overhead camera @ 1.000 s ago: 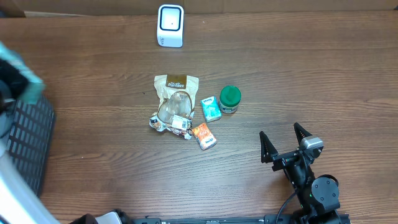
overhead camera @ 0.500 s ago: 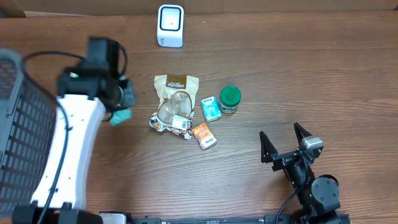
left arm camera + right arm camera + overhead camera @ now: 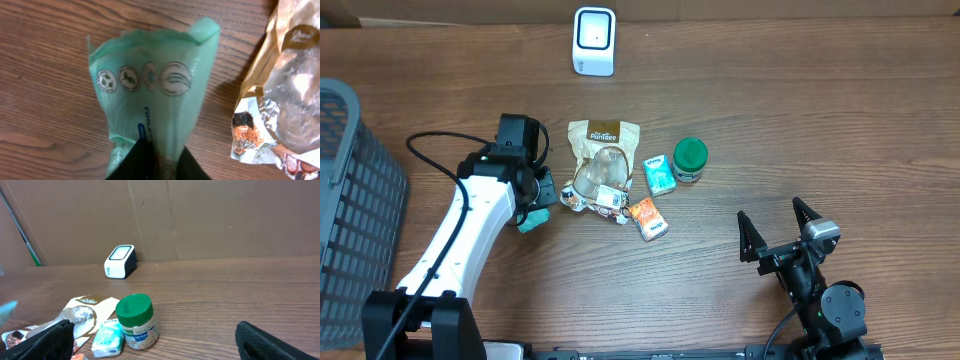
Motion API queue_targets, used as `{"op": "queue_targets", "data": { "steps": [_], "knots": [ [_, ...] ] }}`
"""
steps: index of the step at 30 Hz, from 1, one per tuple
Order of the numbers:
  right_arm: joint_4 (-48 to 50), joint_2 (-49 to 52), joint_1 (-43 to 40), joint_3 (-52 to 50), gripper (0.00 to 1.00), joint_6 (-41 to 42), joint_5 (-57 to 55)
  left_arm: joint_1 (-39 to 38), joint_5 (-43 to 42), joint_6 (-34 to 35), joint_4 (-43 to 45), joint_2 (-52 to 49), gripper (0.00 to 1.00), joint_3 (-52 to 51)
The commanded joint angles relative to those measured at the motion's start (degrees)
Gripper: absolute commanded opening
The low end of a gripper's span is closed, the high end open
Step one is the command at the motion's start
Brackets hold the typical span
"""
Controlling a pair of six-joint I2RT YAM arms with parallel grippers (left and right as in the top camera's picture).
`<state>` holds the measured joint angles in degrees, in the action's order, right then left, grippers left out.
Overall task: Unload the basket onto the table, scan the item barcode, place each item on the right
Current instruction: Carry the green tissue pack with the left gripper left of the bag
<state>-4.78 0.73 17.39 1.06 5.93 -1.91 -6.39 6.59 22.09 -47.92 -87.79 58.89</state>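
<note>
Grips green packet in left claw, low on counter, just left of tan bag. Holds right claw spread wide, empty, well apart from scanner.

The green packet carries the letters "TOILE" running lengthwise, under a row of 4 round symbols. The tan bag's brand label reads "Pantree".

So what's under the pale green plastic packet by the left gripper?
Brown wooden table shows around the pale green plastic packet; directly beneath is hidden by it.
</note>
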Motion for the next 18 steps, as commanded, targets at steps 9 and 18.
{"op": "queue_targets", "data": {
  "steps": [9, 18],
  "knots": [
    [0.15, -0.5, 0.24, -0.59, 1.0, -0.44, -0.57, -0.39, -3.8, 0.61, 2.75, 0.9, 0.63, -0.33],
    [0.15, -0.5, 0.24, -0.59, 1.0, -0.44, -0.57, -0.33, -4.72, -0.28, 2.62, 0.94, 0.7, 1.53]
  ]
}}
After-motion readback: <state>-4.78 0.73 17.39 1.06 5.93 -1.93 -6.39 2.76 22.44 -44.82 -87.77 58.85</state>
